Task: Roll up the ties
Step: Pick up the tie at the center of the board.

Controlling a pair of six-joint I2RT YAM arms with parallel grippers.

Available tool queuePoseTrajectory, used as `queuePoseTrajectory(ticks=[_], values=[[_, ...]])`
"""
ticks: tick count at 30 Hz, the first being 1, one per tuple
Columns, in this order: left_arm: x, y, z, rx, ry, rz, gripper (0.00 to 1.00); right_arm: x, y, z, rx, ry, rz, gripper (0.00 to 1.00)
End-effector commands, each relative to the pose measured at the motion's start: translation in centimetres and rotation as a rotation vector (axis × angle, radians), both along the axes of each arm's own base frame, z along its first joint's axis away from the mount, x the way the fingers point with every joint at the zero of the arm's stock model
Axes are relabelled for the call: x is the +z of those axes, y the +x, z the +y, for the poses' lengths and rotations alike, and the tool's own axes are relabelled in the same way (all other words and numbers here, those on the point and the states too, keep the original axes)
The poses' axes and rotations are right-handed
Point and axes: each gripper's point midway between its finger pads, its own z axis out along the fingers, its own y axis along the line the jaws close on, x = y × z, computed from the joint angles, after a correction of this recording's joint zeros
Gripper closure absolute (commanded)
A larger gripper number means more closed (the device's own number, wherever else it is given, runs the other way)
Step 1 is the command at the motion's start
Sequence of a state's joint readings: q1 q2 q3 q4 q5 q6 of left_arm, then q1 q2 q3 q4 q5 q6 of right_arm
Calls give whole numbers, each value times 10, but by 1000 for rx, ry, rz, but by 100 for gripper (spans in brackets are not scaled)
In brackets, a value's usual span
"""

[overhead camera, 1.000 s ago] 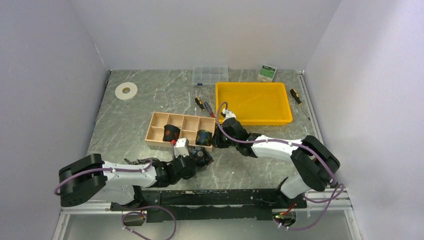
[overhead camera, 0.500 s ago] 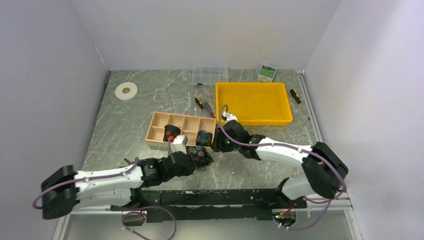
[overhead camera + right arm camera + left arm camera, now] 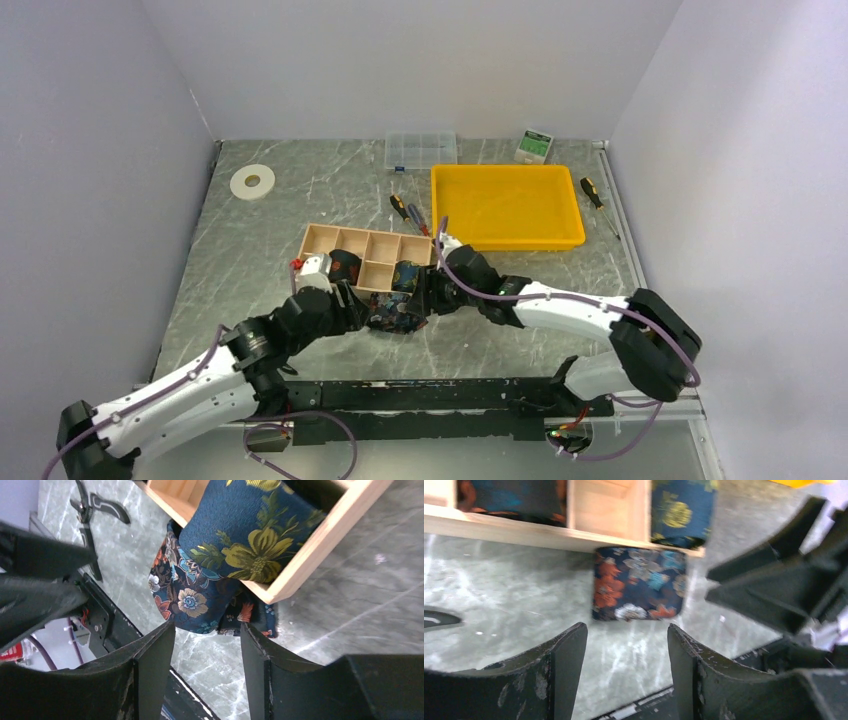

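Presently, one rolled tie (image 3: 393,314) lies on the table (image 3: 300,200), low and centre in the top view, just in front of the wooden tray (image 3: 365,232). In the left wrist view this coil (image 3: 639,582) appears to touch the tray's front wall (image 3: 514,527), though blur leaves that uncertain.

Two further ties sit inside tray compartments. A blue one with yellow flowers (image 3: 406,274) is in the front right cell and bulges over its edge (image 3: 245,525). A dark one (image 3: 345,267) is further left.

The left gripper (image 3: 626,632) points at the loose coil from the lower left, fingers spread wide and holding nothing. The right gripper (image 3: 207,629) faces the same coil (image 3: 192,597) from the right, fingers likewise parted and clear of the fabric.

Pliers (image 3: 92,510) lie on the table at the upper left of the right wrist view. A yellow bin (image 3: 510,205) stands upper right of the tray.
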State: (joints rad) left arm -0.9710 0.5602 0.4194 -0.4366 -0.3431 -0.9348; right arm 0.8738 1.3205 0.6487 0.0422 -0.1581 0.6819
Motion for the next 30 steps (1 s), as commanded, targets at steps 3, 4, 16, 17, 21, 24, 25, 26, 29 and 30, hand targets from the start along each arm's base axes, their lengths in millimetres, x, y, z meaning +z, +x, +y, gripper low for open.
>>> queuePoseTrajectory(ticks=[3, 4, 16, 17, 21, 24, 25, 26, 29, 30], values=[[-21, 26, 1, -8, -7, 101, 34, 9, 5, 35, 33, 93, 20, 47], [-24, 29, 2, -1, -23, 109, 34, 8, 6, 37, 32, 97, 22, 48], [-30, 44, -4, -65, -226, 97, 33, -33, -1, 40, 13, 81, 128, 55], [-33, 43, -7, -81, -229, 112, 33, -36, -2, 38, 12, 77, 131, 56], [-40, 42, -14, -119, -240, 134, 32, -51, -9, 28, -2, 49, 151, 58], [-46, 43, -19, -147, -243, 152, 32, -63, -14, 21, -11, 32, 171, 59], [-48, 43, -20, -155, -239, 157, 32, -67, -15, 20, -13, 26, 177, 60], [-50, 44, -22, -163, -236, 162, 31, -70, -17, 18, -15, 23, 181, 60], [-55, 45, -24, -181, -214, 178, 31, -76, -20, 13, -21, 10, 189, 61], [-57, 45, -24, -188, -208, 177, 31, -77, -20, 11, -21, 6, 188, 61]])
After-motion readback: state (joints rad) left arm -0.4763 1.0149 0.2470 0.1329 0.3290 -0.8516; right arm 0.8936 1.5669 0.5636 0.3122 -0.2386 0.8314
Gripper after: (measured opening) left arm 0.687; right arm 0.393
